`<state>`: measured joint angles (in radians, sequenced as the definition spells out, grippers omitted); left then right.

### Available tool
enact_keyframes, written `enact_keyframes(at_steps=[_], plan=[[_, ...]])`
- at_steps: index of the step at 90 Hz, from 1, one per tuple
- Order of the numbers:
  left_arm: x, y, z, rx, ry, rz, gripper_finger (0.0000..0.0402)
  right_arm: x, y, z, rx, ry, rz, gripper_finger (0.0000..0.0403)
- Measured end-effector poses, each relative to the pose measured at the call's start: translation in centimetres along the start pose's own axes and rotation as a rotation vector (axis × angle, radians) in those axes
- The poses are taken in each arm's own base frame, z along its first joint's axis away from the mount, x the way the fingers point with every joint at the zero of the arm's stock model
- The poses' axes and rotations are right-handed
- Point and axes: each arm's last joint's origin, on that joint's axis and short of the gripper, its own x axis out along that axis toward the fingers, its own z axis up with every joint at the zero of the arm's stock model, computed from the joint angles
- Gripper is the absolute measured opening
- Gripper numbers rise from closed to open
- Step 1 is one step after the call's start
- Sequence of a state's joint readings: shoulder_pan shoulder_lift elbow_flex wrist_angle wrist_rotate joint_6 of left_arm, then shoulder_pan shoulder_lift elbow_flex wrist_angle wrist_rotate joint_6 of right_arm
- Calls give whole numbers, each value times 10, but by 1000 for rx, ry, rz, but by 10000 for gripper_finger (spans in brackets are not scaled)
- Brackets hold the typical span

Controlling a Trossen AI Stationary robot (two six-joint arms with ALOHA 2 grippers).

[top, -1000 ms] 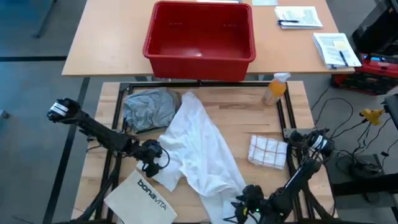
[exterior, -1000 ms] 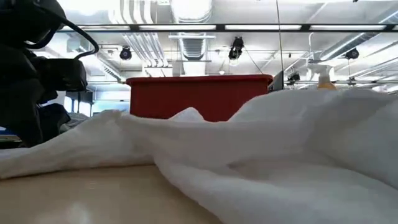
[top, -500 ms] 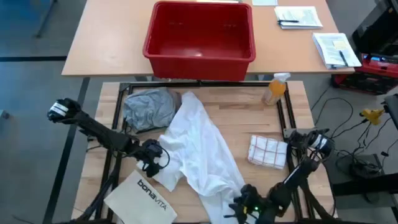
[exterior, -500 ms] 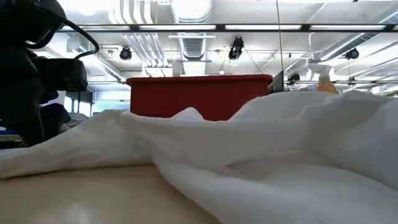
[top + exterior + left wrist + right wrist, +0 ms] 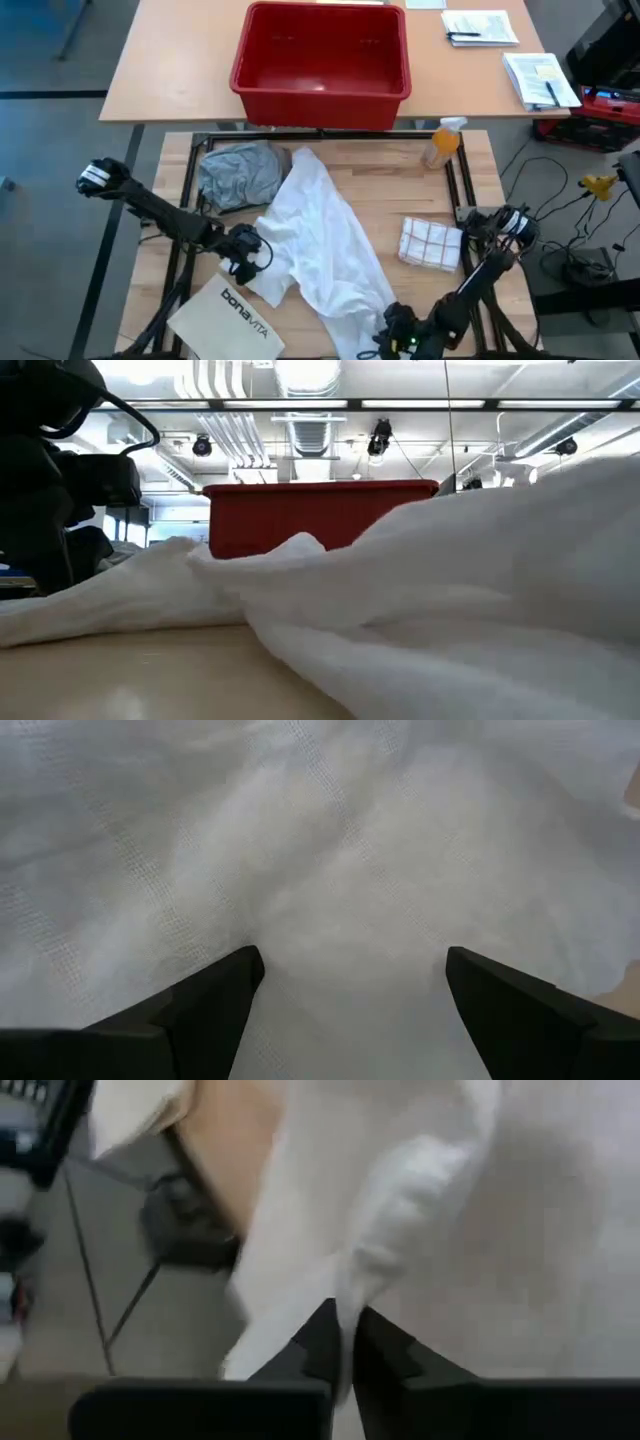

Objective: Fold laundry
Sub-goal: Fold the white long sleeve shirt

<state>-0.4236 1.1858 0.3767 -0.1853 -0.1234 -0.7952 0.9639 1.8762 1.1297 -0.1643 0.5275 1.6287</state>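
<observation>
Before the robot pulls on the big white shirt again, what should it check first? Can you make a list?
1. Right gripper has hold of the white shirt: ok, its jaws are shut on a fold at the shirt's near end.
2. Left gripper is ready to grab: ok, jaws open, over the white cloth.
3. Left gripper already holds cloth: not ok, nothing is pinched between its jaws.
4. Shirt is spread flat: not ok, it lies bunched and wrinkled.
5. Grey T-shirt is out of the way: not ok, the white shirt's far end lies against it.
6. Bonavita bag is free of the shirt: cannot tell, the shirt's edge reaches it.
</observation>
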Motion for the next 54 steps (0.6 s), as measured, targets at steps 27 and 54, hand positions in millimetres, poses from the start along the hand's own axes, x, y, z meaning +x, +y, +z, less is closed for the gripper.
enact_keyframes(at_steps=[27, 54], plan=[[0, 0, 0, 35, -4, 7, 311, -40, 60, 20, -245, 198, -85, 0], [0, 0, 0, 50, -5, 8, 311, -95, 79, 53, -441, 251, -373, 0]])
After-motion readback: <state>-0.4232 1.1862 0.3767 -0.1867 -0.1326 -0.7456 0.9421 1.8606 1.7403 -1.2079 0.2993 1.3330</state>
